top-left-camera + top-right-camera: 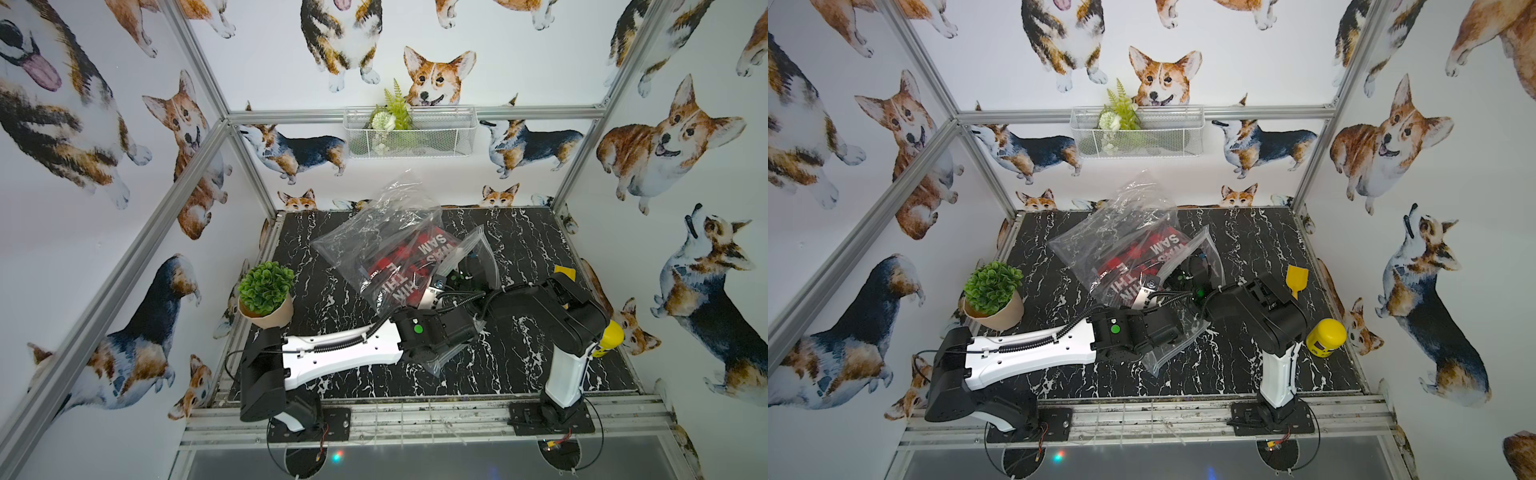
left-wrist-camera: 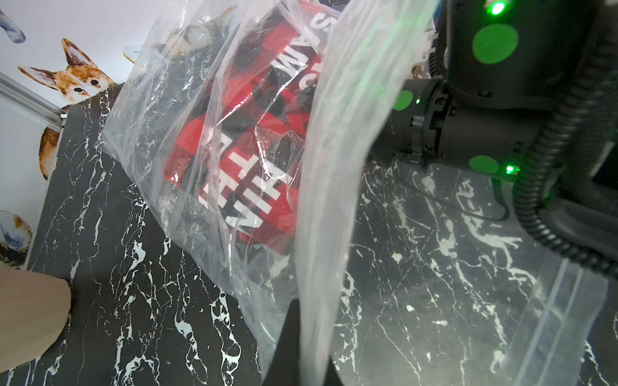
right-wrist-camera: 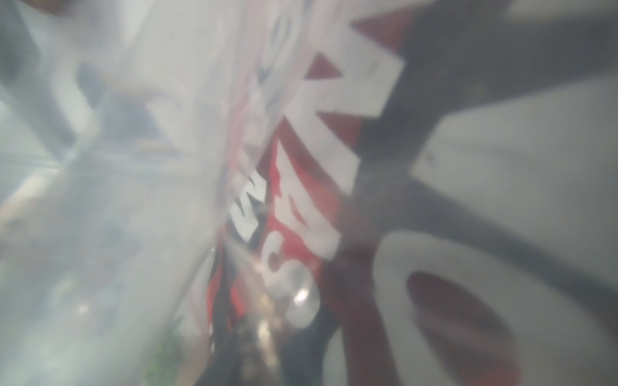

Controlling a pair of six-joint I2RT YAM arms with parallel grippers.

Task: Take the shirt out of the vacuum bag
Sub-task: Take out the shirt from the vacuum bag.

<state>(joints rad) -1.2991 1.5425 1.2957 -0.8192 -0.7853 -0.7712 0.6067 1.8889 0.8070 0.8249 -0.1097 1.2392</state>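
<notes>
The vacuum bag (image 1: 374, 232) (image 1: 1113, 232), clear and crinkly, lies slanted across the middle of the black marble table (image 1: 532, 249). Inside it sits the shirt (image 1: 419, 249) (image 2: 247, 140), red and black with big white letters. My left gripper (image 2: 301, 337) is shut on a fold of the bag's plastic at its near end and holds it raised. My right gripper (image 1: 455, 274) reaches into the bag's mouth from the right, right against the shirt (image 3: 321, 140). The right wrist view is blurred, so how its jaws stand is unclear.
A potted plant (image 1: 266, 295) stands at the table's left edge. A yellow scoop (image 1: 1296, 278) and a yellow jar (image 1: 1325, 337) sit at the right edge behind the right arm. A white wire basket (image 1: 449, 137) hangs on the back wall.
</notes>
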